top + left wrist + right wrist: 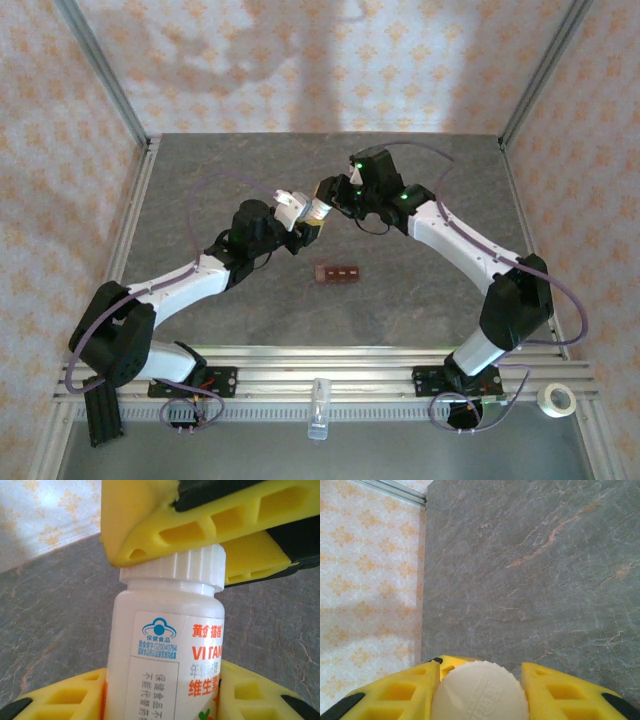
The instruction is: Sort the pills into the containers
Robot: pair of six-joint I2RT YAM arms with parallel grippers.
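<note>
My left gripper [162,680] is shut on a white vitamin bottle [165,630], its yellow fingers [65,695] pressing both sides of the labelled body. My right gripper [480,680] is shut on the bottle's ribbed white cap [480,695], with a yellow finger on each side. In the top view the bottle [318,210] hangs above the table's middle between the left gripper [300,215] and the right gripper [332,198]. The containers [337,272], a dark reddish-brown strip, lie on the table just in front of them. The pills are out of view.
A clear tube [318,408] lies on the front rail between the arm bases. A roll of white tape [556,400] sits at the front right. Aluminium frame posts [100,75] and patterned walls border the grey table [430,310].
</note>
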